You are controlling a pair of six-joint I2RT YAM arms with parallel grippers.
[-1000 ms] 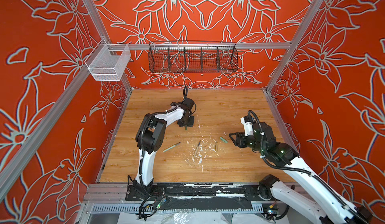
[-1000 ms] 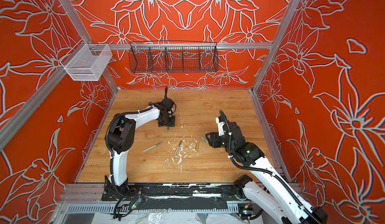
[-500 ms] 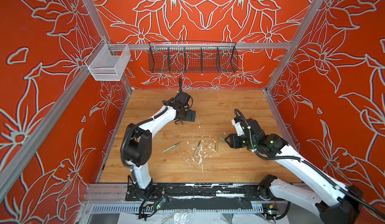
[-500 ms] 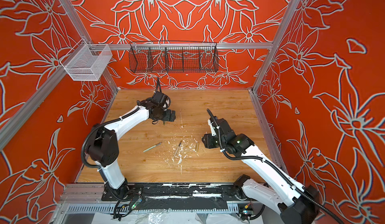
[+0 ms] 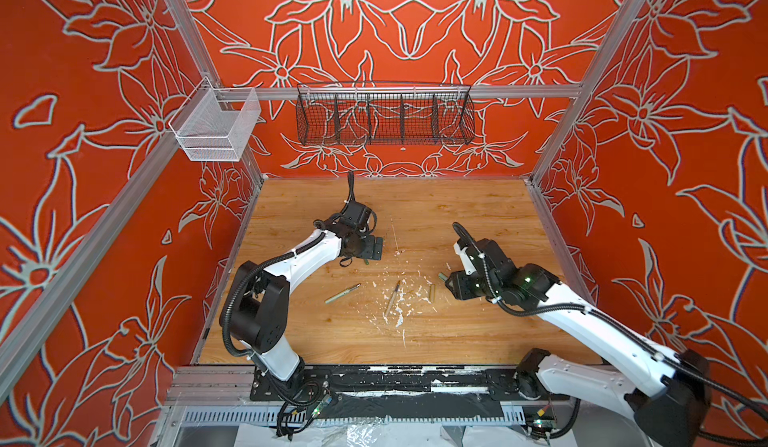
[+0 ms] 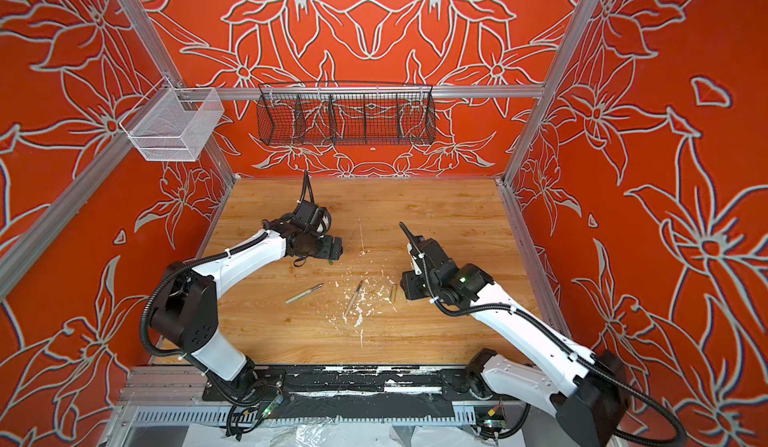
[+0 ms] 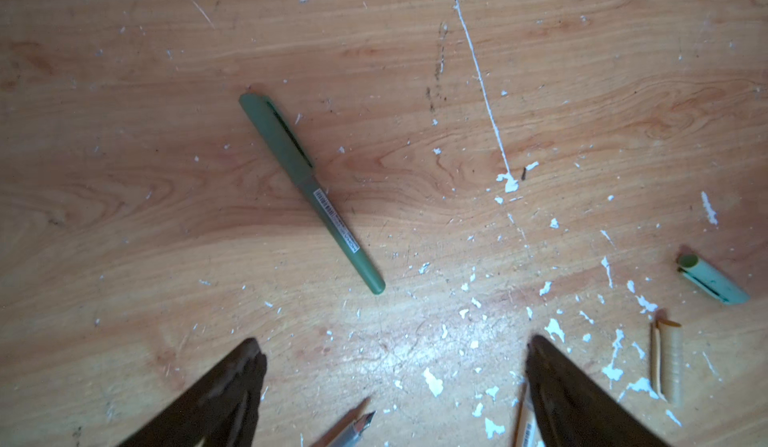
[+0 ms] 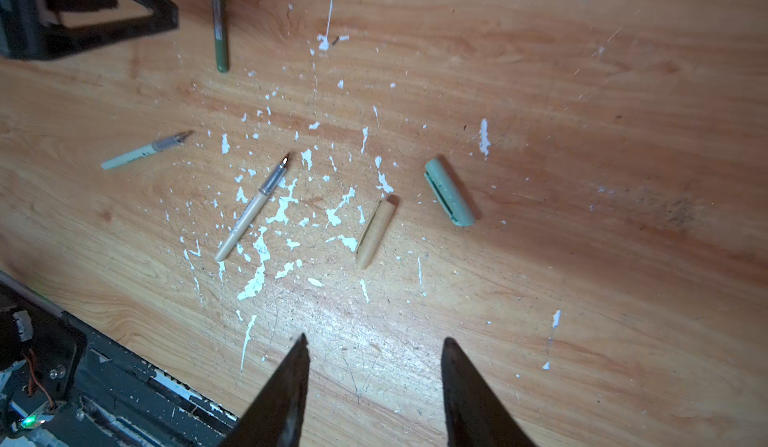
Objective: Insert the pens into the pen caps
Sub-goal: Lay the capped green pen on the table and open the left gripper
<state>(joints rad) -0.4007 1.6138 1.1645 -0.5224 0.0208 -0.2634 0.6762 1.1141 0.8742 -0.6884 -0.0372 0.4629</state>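
three pens: tan pen point(image 8: 251, 210) on white flecks point(image 8: 286, 212), pale green pen point(image 8: 143, 152) beside them, capped dark green pen point(image 7: 309, 191) beyond. two loose caps at their edge: tan cap point(image 8: 375, 233), pale green cap point(image 8: 449, 193). left gripper point(image 7: 395, 343), right gripper point(image 8: 375, 339) gape empty.

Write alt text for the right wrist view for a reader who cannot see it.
An uncapped tan pen and a tan cap lie apart on a paint-flecked table, with a pale green cap beside the tan cap and an uncapped pale green pen beyond the tan pen. A dark green pen runs out of frame; the right gripper has open, empty jaws.
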